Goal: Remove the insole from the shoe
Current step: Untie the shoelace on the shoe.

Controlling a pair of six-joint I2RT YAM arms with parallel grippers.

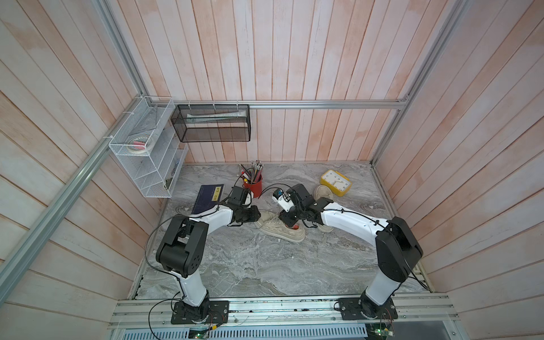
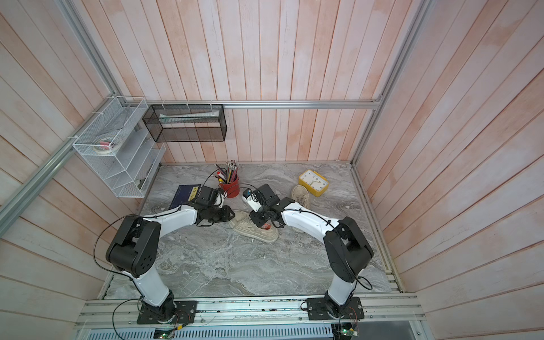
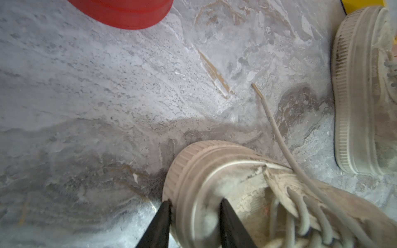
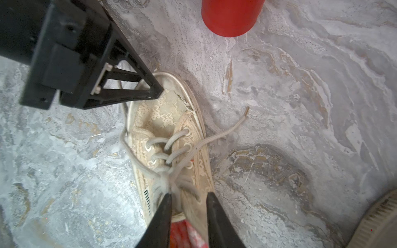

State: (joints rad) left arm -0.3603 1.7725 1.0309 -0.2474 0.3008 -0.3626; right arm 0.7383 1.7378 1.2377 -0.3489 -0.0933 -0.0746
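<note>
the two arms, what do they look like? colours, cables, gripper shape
Both the left arm and right arm have white shells with chunky black joints, black base plates and thin black cables looping alongside. The left gripper and right gripper are black, with slim fingers tapering to points.

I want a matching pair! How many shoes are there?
2. One shoe lies in the middle; the other shoe is farther back by the yellow clock, partly hidden under the right arm.

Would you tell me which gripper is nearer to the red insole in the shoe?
Right. The right gripper hovers at the laces, just above the red insole; the left gripper straddles the far toe of the shoe.
</note>
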